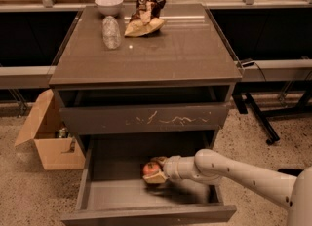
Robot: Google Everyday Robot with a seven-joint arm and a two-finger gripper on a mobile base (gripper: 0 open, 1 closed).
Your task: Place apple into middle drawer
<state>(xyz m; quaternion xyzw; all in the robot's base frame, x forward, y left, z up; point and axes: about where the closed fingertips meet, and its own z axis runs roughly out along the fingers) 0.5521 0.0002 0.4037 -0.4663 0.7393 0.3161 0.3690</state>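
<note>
Your pincer [157, 172] sits inside the open middle drawer [146, 215], near the centre and toward the back, with its fingers opening around the apple [149, 168]. The apple is at the pincer's left tip, its red skin showing, just over the drawer's grey floor; you cannot tell whether it touches the floor. The pale arm [243, 172] reaches in from the right, crossing the drawer's right wall.

The middle drawer is pulled well out toward you. Directly above it is the drawer with pale scratch marks [146, 119], which sits slightly out from the frame.

On the desk [185, 49], at the back left, you have a small white bowl [108, 3], a clear plastic bottle [111, 31] lying on its side just in front of it, and a brown-and-tan snack bag [146, 13] beside them. An open cardboard box [51, 142] stands on the floor to the left.
</note>
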